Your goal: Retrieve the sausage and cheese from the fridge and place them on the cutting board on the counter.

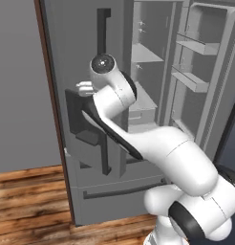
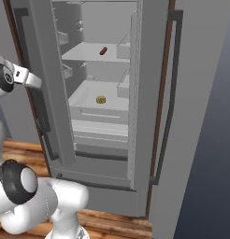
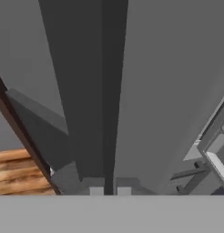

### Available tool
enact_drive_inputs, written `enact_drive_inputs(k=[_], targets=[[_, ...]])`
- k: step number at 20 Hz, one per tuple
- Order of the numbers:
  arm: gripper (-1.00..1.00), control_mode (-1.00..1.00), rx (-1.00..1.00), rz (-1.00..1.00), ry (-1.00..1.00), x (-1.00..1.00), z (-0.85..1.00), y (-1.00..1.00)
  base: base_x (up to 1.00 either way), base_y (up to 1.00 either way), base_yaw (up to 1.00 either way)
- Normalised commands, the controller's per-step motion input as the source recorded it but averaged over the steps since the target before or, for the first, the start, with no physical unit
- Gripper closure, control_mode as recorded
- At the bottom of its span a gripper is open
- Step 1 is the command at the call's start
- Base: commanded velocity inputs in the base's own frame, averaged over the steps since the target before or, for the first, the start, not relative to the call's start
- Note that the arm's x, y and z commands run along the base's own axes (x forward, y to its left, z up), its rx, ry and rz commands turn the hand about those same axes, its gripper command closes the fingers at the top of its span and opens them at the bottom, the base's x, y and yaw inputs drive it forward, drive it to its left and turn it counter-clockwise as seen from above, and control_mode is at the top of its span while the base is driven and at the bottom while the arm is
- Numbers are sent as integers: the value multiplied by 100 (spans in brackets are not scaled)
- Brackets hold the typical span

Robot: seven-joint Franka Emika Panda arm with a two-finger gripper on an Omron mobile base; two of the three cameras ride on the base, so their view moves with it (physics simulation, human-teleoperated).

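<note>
- White arm's gripper [image 1: 82, 87] sits slightly open at the near left, holding nothing, against the front of the left fridge [image 1: 71, 57] door by its dark handle [image 3: 111, 91]
- Deeper in and to the right, the cheese [image 2: 101, 99] rests on the lower shelf [image 2: 84, 100] of the open compartment
- Farthest back, the sausage [image 2: 103, 50] lies on the upper shelf [image 2: 84, 52], long axis angled front to back; both lie right of the fingers, beyond the door edge

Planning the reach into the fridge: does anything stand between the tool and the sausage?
Yes. The tool, slightly open, sits at the outer face of the fridge's left door, by its handle. That door stands between it and the sausage on the upper shelf; the right side is open.
</note>
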Motion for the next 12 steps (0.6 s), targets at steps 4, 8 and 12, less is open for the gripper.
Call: enact_drive_inputs(k=[4,8,12], targets=[[-100,-100,0,0,13,-62,0,-1,0,0,0],[-100,-100,0,0,9,-39,0,-20,0,0,0],[-100,-100,9,-3,4,-5,7,-75,0,0,0]])
